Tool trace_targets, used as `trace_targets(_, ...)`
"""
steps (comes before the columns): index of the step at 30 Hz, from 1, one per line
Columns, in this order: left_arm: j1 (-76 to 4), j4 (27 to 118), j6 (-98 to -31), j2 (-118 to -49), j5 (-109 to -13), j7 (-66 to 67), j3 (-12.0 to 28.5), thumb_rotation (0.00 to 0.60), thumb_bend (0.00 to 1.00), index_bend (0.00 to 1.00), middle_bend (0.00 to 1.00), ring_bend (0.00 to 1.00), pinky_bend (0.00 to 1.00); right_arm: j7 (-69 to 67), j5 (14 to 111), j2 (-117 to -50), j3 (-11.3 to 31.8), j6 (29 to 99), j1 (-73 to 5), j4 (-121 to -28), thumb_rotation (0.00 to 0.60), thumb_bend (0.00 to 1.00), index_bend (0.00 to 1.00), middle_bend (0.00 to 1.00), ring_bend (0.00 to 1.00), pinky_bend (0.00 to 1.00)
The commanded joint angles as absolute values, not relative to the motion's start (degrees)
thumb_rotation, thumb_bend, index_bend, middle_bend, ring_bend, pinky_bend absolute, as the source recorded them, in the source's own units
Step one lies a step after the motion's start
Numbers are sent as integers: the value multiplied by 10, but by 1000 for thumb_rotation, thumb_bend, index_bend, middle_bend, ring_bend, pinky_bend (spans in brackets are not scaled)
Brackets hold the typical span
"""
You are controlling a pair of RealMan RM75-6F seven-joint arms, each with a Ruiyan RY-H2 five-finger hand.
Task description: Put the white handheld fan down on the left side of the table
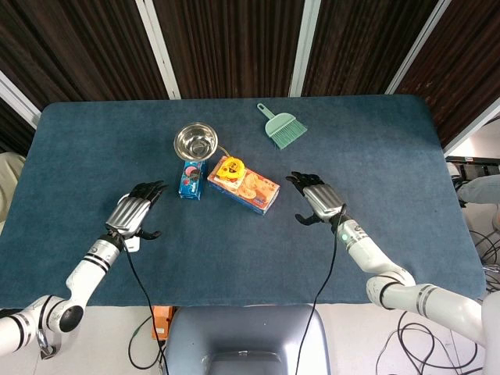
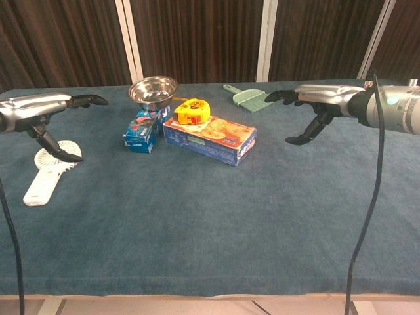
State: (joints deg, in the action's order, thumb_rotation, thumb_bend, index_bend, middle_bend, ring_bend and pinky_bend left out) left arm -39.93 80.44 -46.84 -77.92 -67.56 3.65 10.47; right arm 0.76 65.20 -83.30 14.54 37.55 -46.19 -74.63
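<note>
White fan (image 2: 44, 170) lies flat on the bench (image 2: 210, 216) at its left side, under the left robot hand (image 2: 41, 111). That hand hovers spread and holds nothing, thumb hanging low over the fan head, so a careless lift could drag it. Right robot hand (image 2: 315, 105) also spread, empty, well clear.

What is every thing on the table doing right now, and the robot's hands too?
white handheld fan: lying flat on the left side of the table, not held
left hand: open, above the fan
right hand: open, holding nothing
metal bowl: upright, looks empty
blue snack packet: lying flat
cookie box: lying flat
yellow tape measure: resting on the box's end
green dustpan: lying flat
</note>
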Motion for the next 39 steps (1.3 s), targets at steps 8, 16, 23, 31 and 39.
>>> trace_targets(8,-314,885,-642,-731,-718,88,75,600,173,12,0,0,25,23,692,-740,109,473,-398,-866,600,274,0,0,0,0)
trace_targets(16,-171,890,-852,-722,-822,25,10,600,212,249,0,0,17,-6,810,-587,-1,676,-217,-988,600,274,0,0,0,0)
trace_targets(23,-155,798,-846,-802,-838,17,-1,545,470,407,0,0,17,-64,863,-589,-47,816,-102,-947,600,274,0,0,0,0)
trace_targets(31,-201,725,-759,-874,-800,33,38,492,622,422,0,0,17,-79,884,-595,-47,840,-77,-935,600,274,0,0,0,0)
trace_targets(39,-237,695,-688,-912,-749,81,71,455,633,403,0,0,17,-75,868,-587,-39,810,-79,-942,600,274,0,0,0,0)
